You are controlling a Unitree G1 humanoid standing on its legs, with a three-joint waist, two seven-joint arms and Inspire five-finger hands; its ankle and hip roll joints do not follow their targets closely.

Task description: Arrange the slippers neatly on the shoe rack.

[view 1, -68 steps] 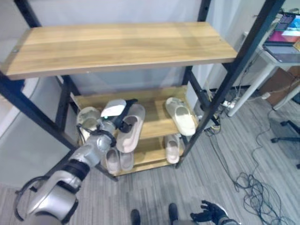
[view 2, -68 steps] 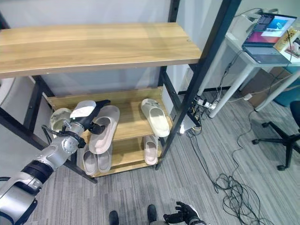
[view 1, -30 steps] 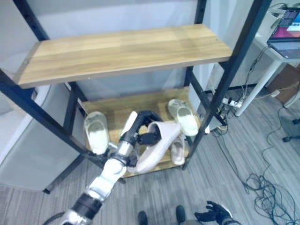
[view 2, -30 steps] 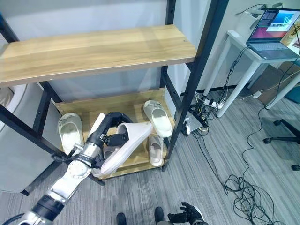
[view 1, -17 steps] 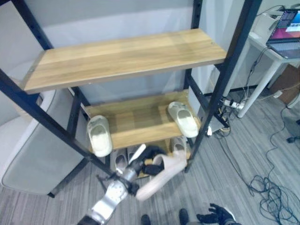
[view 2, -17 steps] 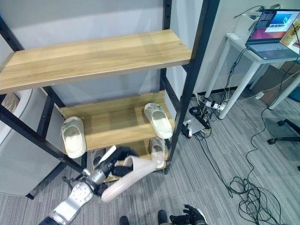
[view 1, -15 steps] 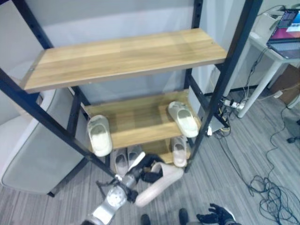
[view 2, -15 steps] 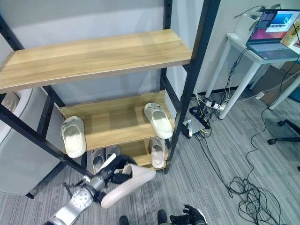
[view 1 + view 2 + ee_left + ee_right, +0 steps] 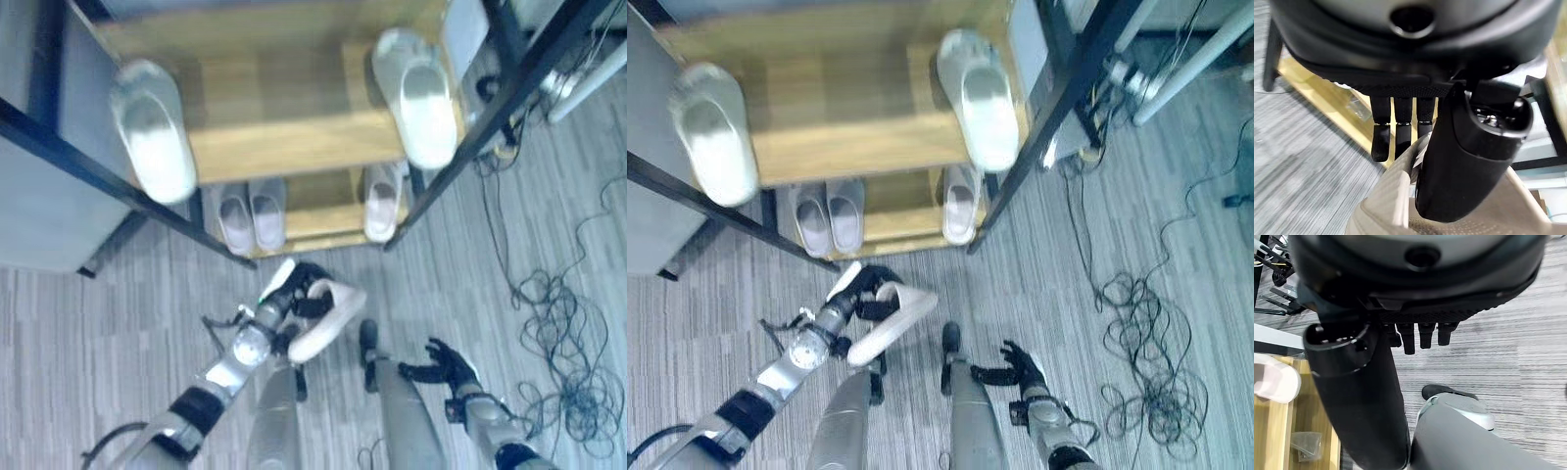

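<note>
The left hand [image 9: 297, 297] is clamped, thumb and fingers, on a slipper [image 9: 328, 318] held over the floor at six o'clock from the rack [image 9: 294, 147]. Other slippers sit on its shelves. At five o'clock, the right hand [image 9: 441, 364] hangs with fingers loosely apart.

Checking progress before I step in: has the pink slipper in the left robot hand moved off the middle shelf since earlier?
Yes. The pink slipper, gripped by the left robot hand, is now down in front of the shoe rack, higher than its bottom shelf.
</note>
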